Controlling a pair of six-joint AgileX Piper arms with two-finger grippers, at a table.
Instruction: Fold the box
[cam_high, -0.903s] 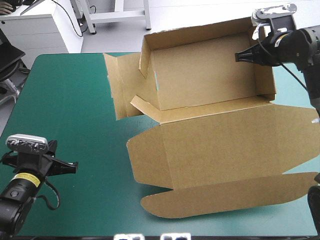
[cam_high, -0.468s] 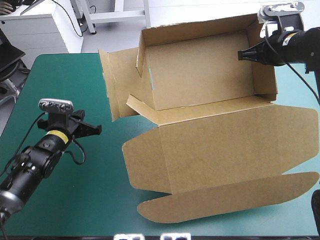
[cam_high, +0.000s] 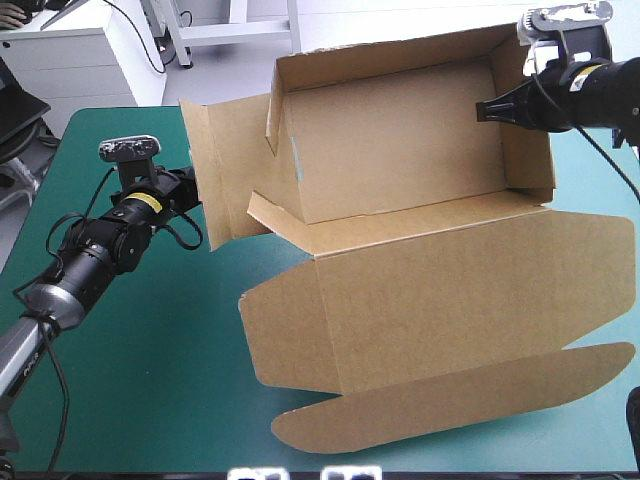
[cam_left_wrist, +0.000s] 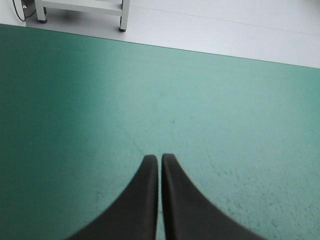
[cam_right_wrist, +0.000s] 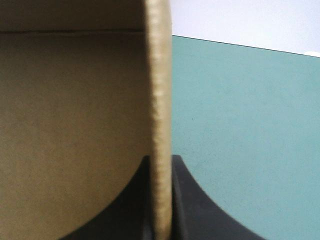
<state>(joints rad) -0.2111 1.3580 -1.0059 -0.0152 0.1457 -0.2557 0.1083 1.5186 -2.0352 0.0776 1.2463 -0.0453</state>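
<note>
Right hand (cam_high: 482, 110) first: its black fingers are clamped on the right wall (cam_high: 527, 130) of the box (cam_high: 400, 150), and the right wrist view shows the board edge pinched between them (cam_right_wrist: 159, 161). The left hand (cam_high: 188, 195) is clenched on nothing. In its own view the fingers meet (cam_left_wrist: 160, 158) over bare teal-green worktop (cam_high: 130, 340). From above it sits just beside the splayed side flap (cam_high: 225, 170); we cannot tell whether it touches.

The brown box stands toward the far right of the worktop, its back and side walls raised and its lid (cam_high: 450, 290) flat toward the near edge.

We judge the flap to be the next concern. If the left hand pushes it hard, the whole tray may pivot around the single pinch, creasing that wall or slipping free. The flap could also catch on the small loose tab (cam_high: 275, 212).
</note>
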